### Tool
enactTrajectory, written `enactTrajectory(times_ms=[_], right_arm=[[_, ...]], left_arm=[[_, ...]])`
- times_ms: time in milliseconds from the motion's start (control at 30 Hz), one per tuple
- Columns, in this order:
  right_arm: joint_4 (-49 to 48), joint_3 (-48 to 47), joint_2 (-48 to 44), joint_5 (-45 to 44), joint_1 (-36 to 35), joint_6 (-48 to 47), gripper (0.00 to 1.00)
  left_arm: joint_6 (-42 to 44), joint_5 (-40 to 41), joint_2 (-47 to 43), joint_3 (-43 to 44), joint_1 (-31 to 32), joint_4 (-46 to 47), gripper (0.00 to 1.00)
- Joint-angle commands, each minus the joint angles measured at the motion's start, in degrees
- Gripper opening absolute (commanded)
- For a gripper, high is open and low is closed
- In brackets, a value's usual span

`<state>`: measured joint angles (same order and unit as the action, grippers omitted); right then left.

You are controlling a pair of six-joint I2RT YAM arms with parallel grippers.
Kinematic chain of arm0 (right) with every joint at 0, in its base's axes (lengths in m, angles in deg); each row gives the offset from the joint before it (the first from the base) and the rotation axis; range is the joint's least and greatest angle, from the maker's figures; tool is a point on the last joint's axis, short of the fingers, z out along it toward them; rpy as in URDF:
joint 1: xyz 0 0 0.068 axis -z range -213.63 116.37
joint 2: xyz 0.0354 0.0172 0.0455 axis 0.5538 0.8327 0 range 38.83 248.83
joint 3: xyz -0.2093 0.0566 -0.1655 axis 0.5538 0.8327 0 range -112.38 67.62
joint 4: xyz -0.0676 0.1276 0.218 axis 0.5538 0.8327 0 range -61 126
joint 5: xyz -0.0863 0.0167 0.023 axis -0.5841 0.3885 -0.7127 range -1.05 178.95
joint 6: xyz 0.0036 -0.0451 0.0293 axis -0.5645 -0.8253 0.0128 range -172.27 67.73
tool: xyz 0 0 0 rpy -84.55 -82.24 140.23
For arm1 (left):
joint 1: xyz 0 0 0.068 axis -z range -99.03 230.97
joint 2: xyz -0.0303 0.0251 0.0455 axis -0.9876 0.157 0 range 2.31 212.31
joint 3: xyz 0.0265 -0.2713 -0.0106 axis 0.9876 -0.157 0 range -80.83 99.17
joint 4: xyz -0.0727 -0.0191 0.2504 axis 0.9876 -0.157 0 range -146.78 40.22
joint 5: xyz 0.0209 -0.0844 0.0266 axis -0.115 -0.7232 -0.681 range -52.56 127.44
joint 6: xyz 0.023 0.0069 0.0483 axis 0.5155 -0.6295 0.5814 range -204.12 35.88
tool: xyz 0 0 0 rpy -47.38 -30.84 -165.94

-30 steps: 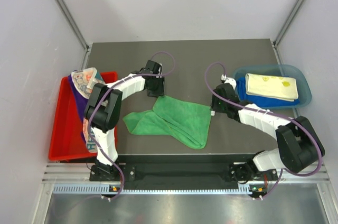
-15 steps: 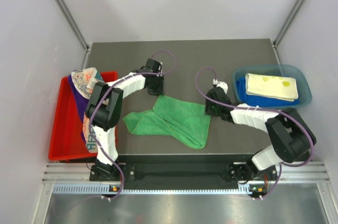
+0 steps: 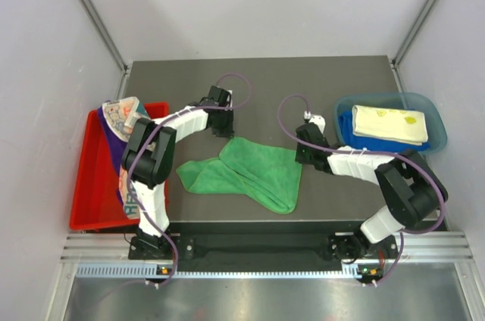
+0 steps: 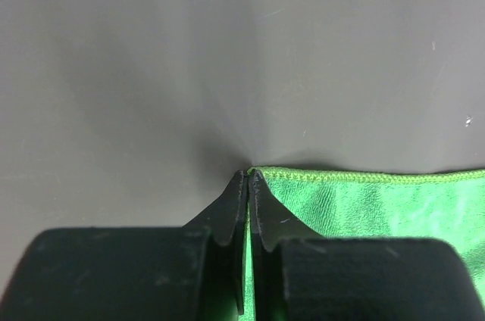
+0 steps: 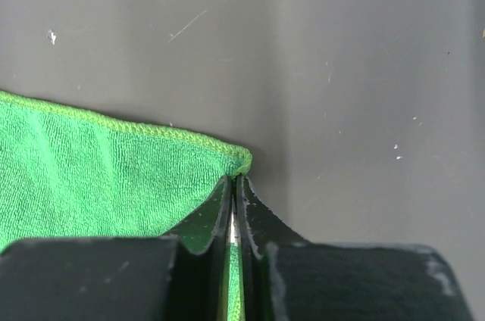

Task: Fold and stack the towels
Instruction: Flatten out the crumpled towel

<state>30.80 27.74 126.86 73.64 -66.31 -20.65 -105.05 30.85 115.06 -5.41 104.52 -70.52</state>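
A green towel point(image 3: 250, 173) lies rumpled on the dark table, its far edge running between both grippers. My left gripper point(image 3: 225, 133) is shut on the towel's far left corner. In the left wrist view the gripper point(image 4: 248, 174) pinches the hemmed corner of the green towel point(image 4: 364, 207). My right gripper point(image 3: 301, 156) is shut on the far right corner. The right wrist view shows this gripper point(image 5: 233, 179) clamped on the green towel point(image 5: 91, 177) just below its corner. A pale yellow towel point(image 3: 390, 124) rests folded on a blue towel point(image 3: 347, 128).
Both folded towels sit in a translucent blue bin point(image 3: 428, 105) at the right. A red tray point(image 3: 87, 192) at the left edge holds purple and printed towels point(image 3: 121, 120). Grey walls enclose the table on three sides.
Both grippers have shut on the green towel's far corners. The right gripper slid left onto its corner; the left arm hardly moved.
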Motion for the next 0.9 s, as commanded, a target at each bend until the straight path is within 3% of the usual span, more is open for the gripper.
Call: enactTrajectory(times_ms=[0, 233, 533, 867], right_arm=[[2.24, -1.34, 1.09, -0.16, -0.8, -0.15, 0.0], [4.78, -3.62, -1.98, -2.61, -0.8, -1.91, 0.0], [11.81, -10.12, -12.35, -6.3, -0.71, -6.39, 0.0], [17.44, -26.98, -23.16, -9.56, -0.71, -16.92, 0.0]], left_arm=[[0.1, 2.63, -2.53, -1.06, 0.0, -3.26, 0.0], [-0.78, 5.27, -6.92, 0.43, -0.08, -2.21, 0.0], [-0.26, 3.61, -19.39, 0.43, -0.08, -1.24, 0.0], [3.43, 3.34, -35.05, 6.05, 0.0, -0.1, 0.0]])
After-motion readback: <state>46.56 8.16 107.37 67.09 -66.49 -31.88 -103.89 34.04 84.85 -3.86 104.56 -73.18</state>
